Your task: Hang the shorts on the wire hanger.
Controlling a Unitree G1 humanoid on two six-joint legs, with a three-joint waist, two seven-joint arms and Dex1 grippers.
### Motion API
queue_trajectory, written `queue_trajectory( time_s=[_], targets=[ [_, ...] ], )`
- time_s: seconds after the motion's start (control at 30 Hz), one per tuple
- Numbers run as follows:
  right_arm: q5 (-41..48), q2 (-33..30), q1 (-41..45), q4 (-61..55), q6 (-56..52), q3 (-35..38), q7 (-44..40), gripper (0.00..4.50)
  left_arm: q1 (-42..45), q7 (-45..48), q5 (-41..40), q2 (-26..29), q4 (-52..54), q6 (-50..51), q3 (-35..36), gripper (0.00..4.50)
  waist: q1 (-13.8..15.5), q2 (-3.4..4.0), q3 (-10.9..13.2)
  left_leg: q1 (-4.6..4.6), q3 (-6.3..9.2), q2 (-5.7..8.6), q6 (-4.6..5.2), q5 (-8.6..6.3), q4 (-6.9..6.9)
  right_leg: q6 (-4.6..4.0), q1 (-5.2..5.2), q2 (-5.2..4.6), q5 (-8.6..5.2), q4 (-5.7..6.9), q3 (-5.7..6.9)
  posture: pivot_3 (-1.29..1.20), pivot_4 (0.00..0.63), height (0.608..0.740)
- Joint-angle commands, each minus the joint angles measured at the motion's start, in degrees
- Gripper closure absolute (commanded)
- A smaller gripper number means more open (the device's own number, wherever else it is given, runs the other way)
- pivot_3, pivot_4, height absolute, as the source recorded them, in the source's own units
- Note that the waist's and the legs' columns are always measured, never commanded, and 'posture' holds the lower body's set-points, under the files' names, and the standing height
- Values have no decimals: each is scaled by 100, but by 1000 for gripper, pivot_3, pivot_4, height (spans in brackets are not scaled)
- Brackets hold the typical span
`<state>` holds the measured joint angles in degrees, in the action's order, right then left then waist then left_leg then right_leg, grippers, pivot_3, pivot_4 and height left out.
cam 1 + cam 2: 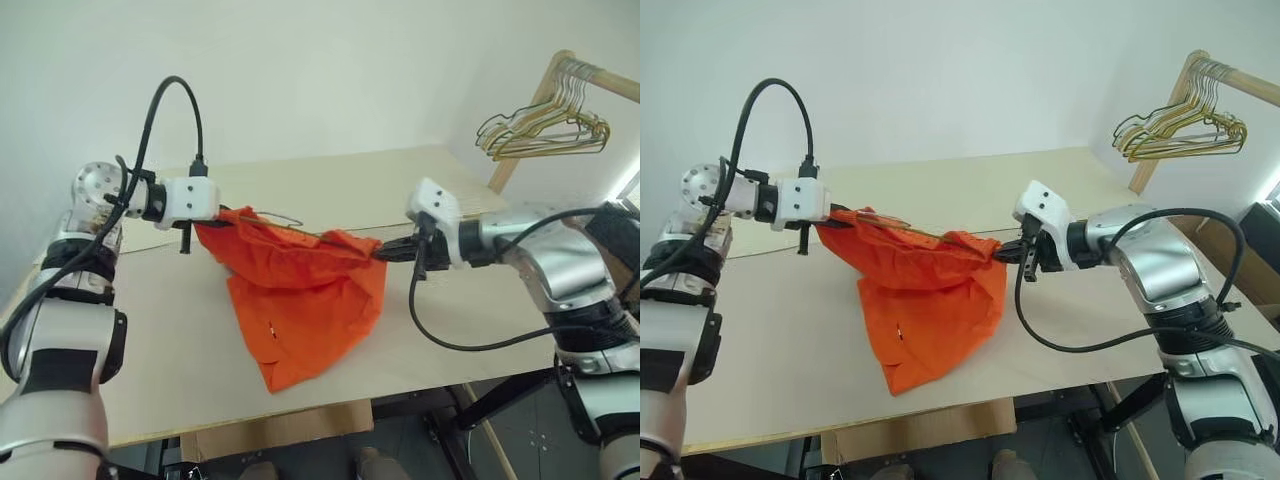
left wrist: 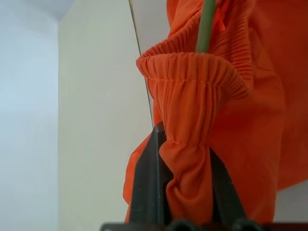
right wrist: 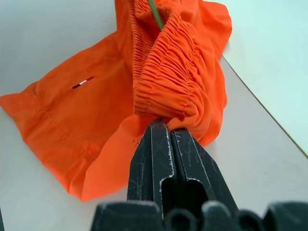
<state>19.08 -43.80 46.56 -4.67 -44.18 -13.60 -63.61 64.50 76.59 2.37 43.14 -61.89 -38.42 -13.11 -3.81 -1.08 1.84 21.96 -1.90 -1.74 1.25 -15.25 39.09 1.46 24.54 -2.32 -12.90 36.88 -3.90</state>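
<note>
Beyond the table (image 1: 150, 330), spare hangers (image 1: 545, 130) dangle while both tools clench the shorts (image 1: 300, 300) over it.

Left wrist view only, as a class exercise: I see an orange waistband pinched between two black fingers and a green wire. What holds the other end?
Observer: The right gripper, shut on the far waistband end of the shorts.
Operator: Do the shorts hang free?
Observer: No. The waistband stretches from the left gripper to the right one, but the legs sag onto the table.
Operator: Are other hangers nearby?
Observer: A bunch of hangers hangs on a wooden rail at the robot's far right.
</note>
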Motion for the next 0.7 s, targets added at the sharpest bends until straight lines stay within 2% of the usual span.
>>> queue_trajectory(
  time_s=[0.03,0.33,0.47,0.57,0.7],
  targets=[
    [39,40,371,-93,-60,73,-65,4461,-82,-137,-106,-52,296,119,241,4500,3,0,0,0,0,0,0,0,0,0,0,0,0,1,1,-22,0,740],
    [-202,129,764,-36,-16,-279,-165,4461,-604,-198,-405,-343,1028,533,564,4500,1,0,0,-3,1,0,0,0,3,-2,0,0,1,10,2,-24,0,740],
    [-1294,-193,606,1,955,-914,-20,4461,-702,-353,-434,-368,1216,752,675,4500,-1,0,0,0,1,0,0,0,4,-2,2,-1,1,9,2,-25,0,740],
    [-1441,-140,626,181,1080,-863,40,4461,-754,-337,-457,-373,1280,835,739,4500,-8,0,0,1,1,1,0,0,3,-2,5,-1,1,9,2,-25,0,740],
    [-1754,-122,519,202,1948,-679,237,4461,-913,-339,-510,-435,1457,928,764,4500,-15,0,0,-2,1,0,0,0,3,-3,5,0,1,11,2,-33,0,740]
  ],
)
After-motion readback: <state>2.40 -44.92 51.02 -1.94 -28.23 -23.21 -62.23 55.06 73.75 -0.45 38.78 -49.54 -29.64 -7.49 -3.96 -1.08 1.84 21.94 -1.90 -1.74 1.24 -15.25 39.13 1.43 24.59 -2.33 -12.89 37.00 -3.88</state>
